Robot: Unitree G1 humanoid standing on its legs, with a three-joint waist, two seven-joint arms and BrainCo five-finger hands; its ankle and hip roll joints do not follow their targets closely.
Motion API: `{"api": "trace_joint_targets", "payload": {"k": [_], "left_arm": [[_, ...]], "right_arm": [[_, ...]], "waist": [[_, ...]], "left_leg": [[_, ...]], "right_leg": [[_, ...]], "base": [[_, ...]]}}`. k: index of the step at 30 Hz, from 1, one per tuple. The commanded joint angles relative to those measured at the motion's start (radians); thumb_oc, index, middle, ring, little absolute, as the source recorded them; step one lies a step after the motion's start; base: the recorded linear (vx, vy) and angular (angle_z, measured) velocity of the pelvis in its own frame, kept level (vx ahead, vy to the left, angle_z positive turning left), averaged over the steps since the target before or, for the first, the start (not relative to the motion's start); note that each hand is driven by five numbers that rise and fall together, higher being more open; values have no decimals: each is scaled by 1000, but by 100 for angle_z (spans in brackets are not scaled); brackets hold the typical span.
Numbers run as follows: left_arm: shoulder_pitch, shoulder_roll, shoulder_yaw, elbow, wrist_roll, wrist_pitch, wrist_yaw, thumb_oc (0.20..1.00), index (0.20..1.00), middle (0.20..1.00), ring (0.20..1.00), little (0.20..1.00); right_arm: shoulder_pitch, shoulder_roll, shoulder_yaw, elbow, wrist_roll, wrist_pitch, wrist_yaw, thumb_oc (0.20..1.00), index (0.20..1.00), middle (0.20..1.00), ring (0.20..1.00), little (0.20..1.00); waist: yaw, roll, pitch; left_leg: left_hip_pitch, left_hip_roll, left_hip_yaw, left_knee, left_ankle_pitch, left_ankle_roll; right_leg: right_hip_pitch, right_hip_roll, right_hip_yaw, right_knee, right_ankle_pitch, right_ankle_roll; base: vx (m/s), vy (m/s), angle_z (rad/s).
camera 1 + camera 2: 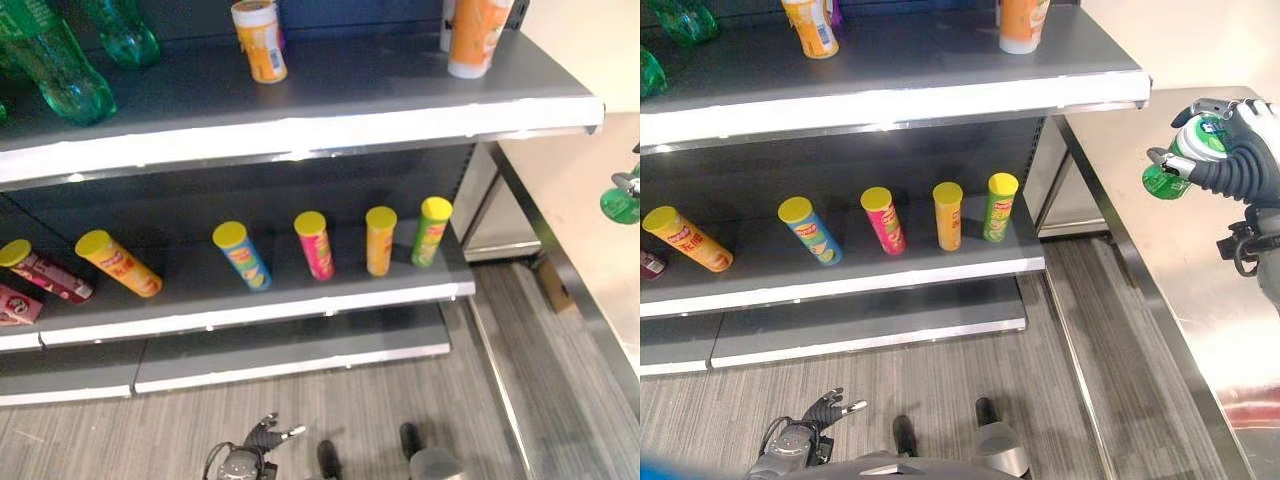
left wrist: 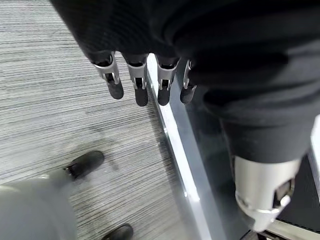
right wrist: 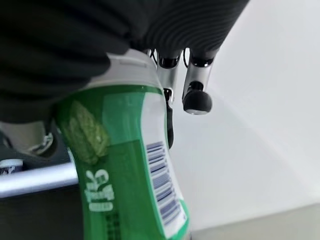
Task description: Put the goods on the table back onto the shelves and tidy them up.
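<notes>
Gripping a green bottle (image 1: 1185, 160) in curled fingers, the right hand (image 1: 1238, 150) holds it in the air above the steel counter (image 1: 1200, 300), right of the shelves (image 1: 890, 100). It could clip the top shelf's right corner or topple the orange can (image 1: 1022, 22) there. The left hand (image 1: 825, 410) hangs low, fingers relaxed.

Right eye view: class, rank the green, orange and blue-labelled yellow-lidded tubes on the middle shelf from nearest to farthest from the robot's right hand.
From the right hand:
1. Green tube, right end of the row.
2. Orange tube, just left of it.
3. Blue-labelled tube, further left, leaning.
</notes>
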Motion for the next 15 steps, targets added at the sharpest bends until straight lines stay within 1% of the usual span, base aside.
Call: {"api": "trace_joint_targets", "payload": {"k": [1, 5, 6, 10, 11, 13, 14, 15], "left_arm": [[-39, 87, 7, 16, -10, -23, 9, 1000, 1000, 1000, 1000, 1000], [-30, 89, -1, 20, -24, -20, 6, 1000, 1000, 1000, 1000, 1000], [-26, 91, -3, 21, -26, -20, 4, 1000, 1000, 1000, 1000, 1000], [-23, 105, -12, 27, -36, -18, 3, 1000, 1000, 1000, 1000, 1000], [-22, 104, -8, 27, -36, -18, 3, 1000, 1000, 1000, 1000, 1000], [-22, 116, -16, 26, -39, -17, 2, 1000, 1000, 1000, 1000, 1000], [-18, 119, -18, 26, -39, -16, 1, 1000, 1000, 1000, 1000, 1000], [-19, 124, -26, 31, -39, -14, 2, 1000, 1000, 1000, 1000, 1000]], "right_arm": [[-57, -46, -67, 45, 30, -16, -69, 200, 200, 200, 200, 200], [-133, -94, -43, 34, 80, -30, -71, 200, 200, 200, 200, 200], [-162, -105, -19, 34, 87, -32, -67, 200, 200, 200, 200, 200], [-326, -147, 136, 72, 103, -28, -46, 200, 200, 200, 200, 200], [-343, -148, 153, 77, 103, -29, -47, 200, 200, 200, 200, 200], [-424, -161, 234, 109, 106, -22, -39, 200, 200, 200, 200, 200], [-508, -173, 315, 138, 106, -18, -36, 200, 200, 200, 200, 200], [-649, -185, 462, 209, 104, -7, -30, 200, 200, 200, 200, 200]], "waist": [[51, -76, -39], [67, -79, -44], [73, -79, -46], [101, -81, -50], [96, -80, -50], [114, -82, -52], [119, -82, -52], [134, -83, -53]], "left_leg": [[54, 43, 41, 26, -125, -37], [56, 45, 34, 25, -125, -42], [57, 44, 32, 25, -124, -42], [62, 44, 21, 26, -123, -45], [62, 44, 21, 26, -124, -45], [64, 43, 14, 27, -123, -46], [64, 44, 11, 27, -122, -48], [64, 44, 3, 27, -120, -50]], "right_leg": [[10, -49, -13, 27, -102, 60], [16, -50, -26, 27, -106, 60], [18, -50, -28, 27, -107, 59], [31, -50, -44, 26, -109, 55], [32, -50, -44, 26, -109, 55], [39, -51, -52, 25, -111, 53], [41, -51, -58, 25, -112, 52], [49, -51, -66, 25, -114, 49]], "base": [[0, 0, 0], [9, -18, 7], [-4, -15, 11], [0, -8, 4], [-2, -17, 10], [-3, -24, 13], [-3, -42, 14], [0, -41, 12]]}}
